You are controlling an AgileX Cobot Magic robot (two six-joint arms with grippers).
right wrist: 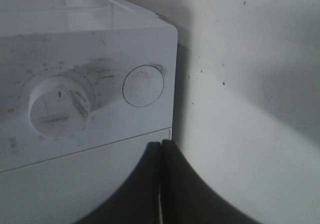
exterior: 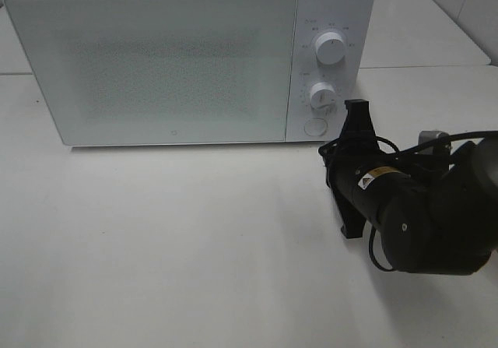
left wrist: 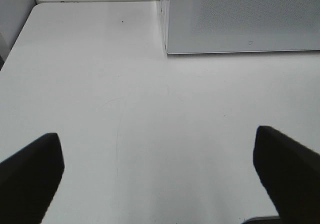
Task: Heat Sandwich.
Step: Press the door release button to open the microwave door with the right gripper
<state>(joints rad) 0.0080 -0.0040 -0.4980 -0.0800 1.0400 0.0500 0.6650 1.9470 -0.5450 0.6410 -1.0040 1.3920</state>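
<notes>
White box-shaped microwave (exterior: 187,56): interior is hidden behind the closed speckled door (exterior: 152,68). Print around the two round white dials (exterior: 330,49) is too small to be read. Black right arm (exterior: 436,216) is cut off at the right frame edge. Black right gripper (right wrist: 161,146) is seen pressed together, finger bases cropped. Contact with the round white button (exterior: 314,126) cannot be told. Black left gripper (left wrist: 157,134): only the spread fingers (left wrist: 30,179) are seen, cropped by the frame edge. White tabletop (left wrist: 125,108) edges are mostly out of frame.

I see my white microwave (exterior: 156,60) standing with its door shut at the back of my white table (exterior: 156,247), its upper dial (exterior: 330,50) over its lower dial (exterior: 321,96), a round button (exterior: 314,126) beneath, and a second tabletop (exterior: 436,29) adjoining behind.
</notes>
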